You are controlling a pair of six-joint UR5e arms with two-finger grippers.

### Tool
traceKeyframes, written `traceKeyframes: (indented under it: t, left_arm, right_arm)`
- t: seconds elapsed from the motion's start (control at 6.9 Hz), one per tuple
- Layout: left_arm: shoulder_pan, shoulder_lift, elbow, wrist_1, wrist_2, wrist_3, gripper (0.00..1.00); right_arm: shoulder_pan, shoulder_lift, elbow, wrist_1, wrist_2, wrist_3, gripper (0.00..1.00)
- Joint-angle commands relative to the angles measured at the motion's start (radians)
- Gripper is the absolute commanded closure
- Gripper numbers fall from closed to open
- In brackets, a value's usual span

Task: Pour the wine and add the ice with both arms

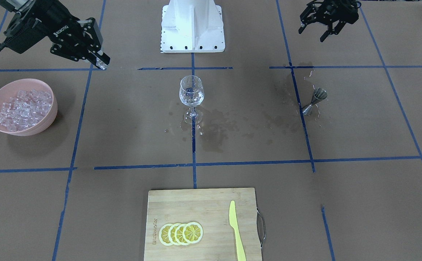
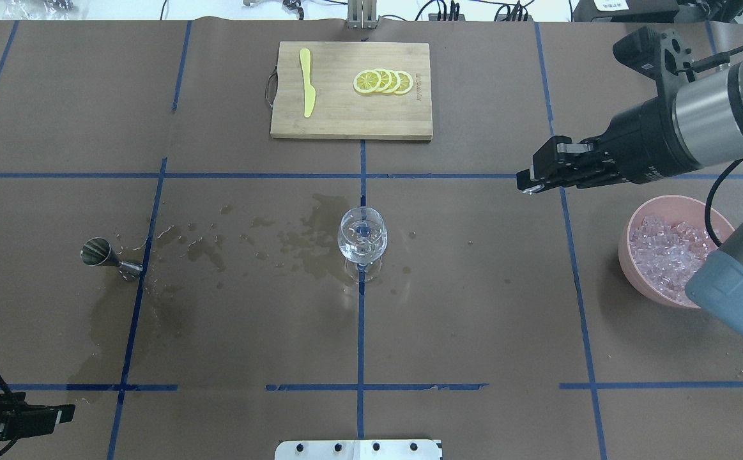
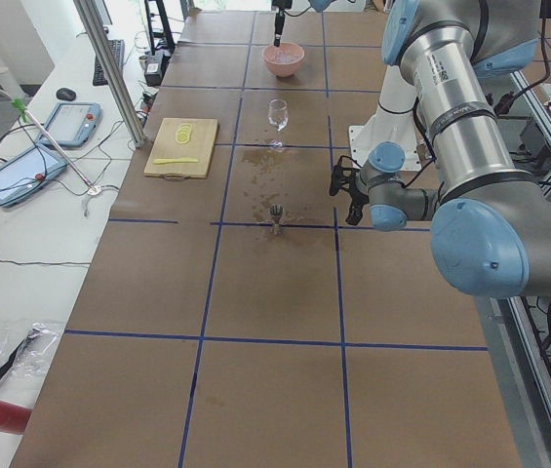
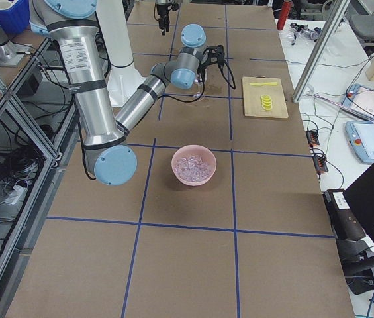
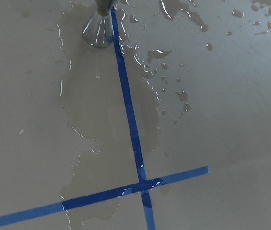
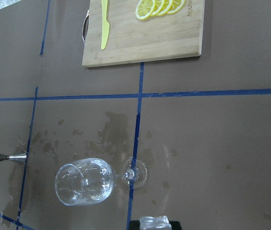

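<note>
Mostly the ice (image 1: pixel 24 108) lies heaped in a pink bowl (image 1: pixel 47 121) near the table's end on the robot's right, the clear cubes filling it close to the rim. One cube (image 1: pixel 102 65) is out of the bowl: the right gripper (image 1: pixel 101 62) pinches it between its fingertips, and the right wrist view shows that cube at the bottom edge of the picture, clamped between the dark pads. This gripper hangs in the air beside the bowl, on the side toward the table's middle, tilted down and well apart from the wine glass (image 1: pixel 191 96).

The wine glass stands upright on the centre line of blue tape (image 1: pixel 193 152). Something clear glints in its lower half; whether that is liquid or cubes I cannot tell. Dark wet stains (image 1: pixel 229 125) spread over the brown table cover (image 1: pixel 359 119) from the foot of the glass toward the robot's left.

At the far edge of those stains a steel jigger (image 1: pixel 315 100) stands upright, touching a tape line, with a shiny puddle about its base. The left gripper (image 1: pixel 314 32) hovers near the robot's side of the table, apart from the jigger, its fingers spread wide and holding nothing.

Across the table from the robot lies a wooden cutting board (image 1: pixel 196 206) with four overlapping lemon slices (image 1: pixel 181 233) and a yellow knife (image 1: pixel 237 232) beside them.
</note>
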Motion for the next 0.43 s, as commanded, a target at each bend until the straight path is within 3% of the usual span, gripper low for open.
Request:
traceKeyframes:
  t: [0.0,0.29]
  left_arm:
    - [-0.052,-0.033,-0.104,0.186,-0.095,0.001,0.00]
    - [-0.140,-0.053,-0.112,0.215,-0.182,0.041,0.00]
  right_arm:
    - [-0.064,0.127,-0.002,-0.162,-0.058,0.034,1.00]
    - [-0.165,0.254,-0.074,-0.193,-0.179,0.103,1.00]
